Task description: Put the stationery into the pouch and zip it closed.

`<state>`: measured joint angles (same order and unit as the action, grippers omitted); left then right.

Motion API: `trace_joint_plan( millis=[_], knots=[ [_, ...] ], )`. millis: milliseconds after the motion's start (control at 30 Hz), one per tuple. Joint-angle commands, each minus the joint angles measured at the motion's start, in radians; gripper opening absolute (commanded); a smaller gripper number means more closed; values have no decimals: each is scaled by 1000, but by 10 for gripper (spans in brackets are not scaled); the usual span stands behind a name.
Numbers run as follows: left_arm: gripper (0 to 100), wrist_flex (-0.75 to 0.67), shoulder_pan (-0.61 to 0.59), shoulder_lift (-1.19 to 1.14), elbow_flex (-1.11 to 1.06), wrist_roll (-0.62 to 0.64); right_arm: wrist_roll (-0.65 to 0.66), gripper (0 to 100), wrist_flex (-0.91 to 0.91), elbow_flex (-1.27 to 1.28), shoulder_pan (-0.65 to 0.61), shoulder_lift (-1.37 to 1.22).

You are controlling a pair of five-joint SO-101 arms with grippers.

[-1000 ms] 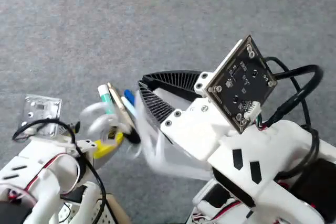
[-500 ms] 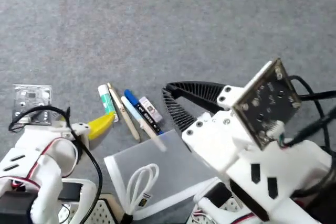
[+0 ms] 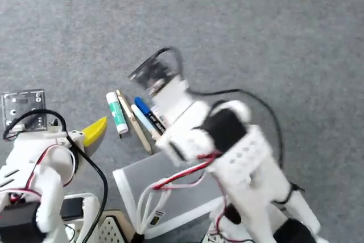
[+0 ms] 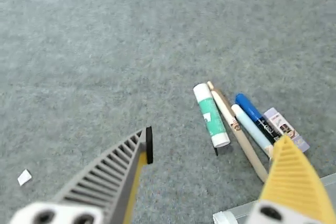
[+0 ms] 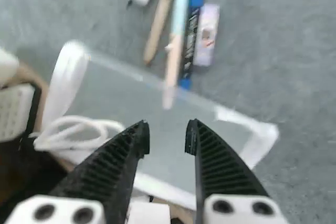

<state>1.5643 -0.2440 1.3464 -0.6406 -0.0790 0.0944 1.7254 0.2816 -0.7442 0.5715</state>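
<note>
Across the grey bench [image 3: 273, 32], high view: two white arms, pouch, and a row of stationery.

Right arm [image 3: 227, 146]: spans the middle of the bench, leaning over the pouch and the near ends of the stationery. Its own body hides its pincer from above. The right wrist view supplies it: right pincer [image 5: 167, 126], black ribbed fingers a narrow gap apart, nothing between them, hovering above the pouch.

Left arm [image 3: 34, 180]: at the near left corner. From above, one yellow finger [image 3: 94, 131] points toward the stationery. The left wrist view gives both fingers: left pincer [image 4: 215, 141] spread wide, grey ribbed finger on one side, yellow on the other, holding nothing, above bare bench near the stationery.

Pouch [image 3: 142, 172]: translucent, flat on the bench, near edge by the arm bases. White cord [image 3: 151, 206] lies looped on it; the right wrist view shows the loop [image 5: 68, 124] more plainly.

Stationery: all outside the pouch, side by side just beyond its far edge.
- glue stick [image 3: 116, 112], green and white, leftmost
- pencil [image 3: 133, 122], wooden
- light-blue pen [image 5: 176, 30]; one end appears to reach the pouch edge
- blue marker [image 3: 145, 111]
- eraser [image 4: 286, 128], beside the marker

Paper scrap [image 4: 23, 177]: white, well apart from the rest.
</note>
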Motion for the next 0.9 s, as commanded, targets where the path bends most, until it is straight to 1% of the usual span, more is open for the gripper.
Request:
trace_joint_plan(
  millis=[0, 100, 267, 333, 400, 567, 667, 767, 867],
  knots=[
    [369, -25, -18, -2, -30, 0, -43, 138, -17, 35, -144, -38],
    [369, -20, -16, -2, -54, 0, -51, 135, -15, 74, -158, -81],
    [369, -18, -18, -2, -53, 0, -51, 137, -26, 249, -164, -194],
    [369, -18, -18, -2, -54, 0, -46, 137, -49, 249, -164, -231],
    [369, -18, -18, -2, -54, 0, -48, 137, -84, 255, -190, -265],
    [369, -18, -18, -2, -54, -5, -57, 138, -146, 280, -341, -341],
    [369, -18, -18, -2, -54, -5, -89, 138, -172, 257, -399, -367],
    [369, -18, -18, -2, -54, -5, -91, 138, -175, 228, -408, -389],
    [369, -18, -18, -2, -54, -6, -89, 138, -92, 173, -404, -384]
  ],
)
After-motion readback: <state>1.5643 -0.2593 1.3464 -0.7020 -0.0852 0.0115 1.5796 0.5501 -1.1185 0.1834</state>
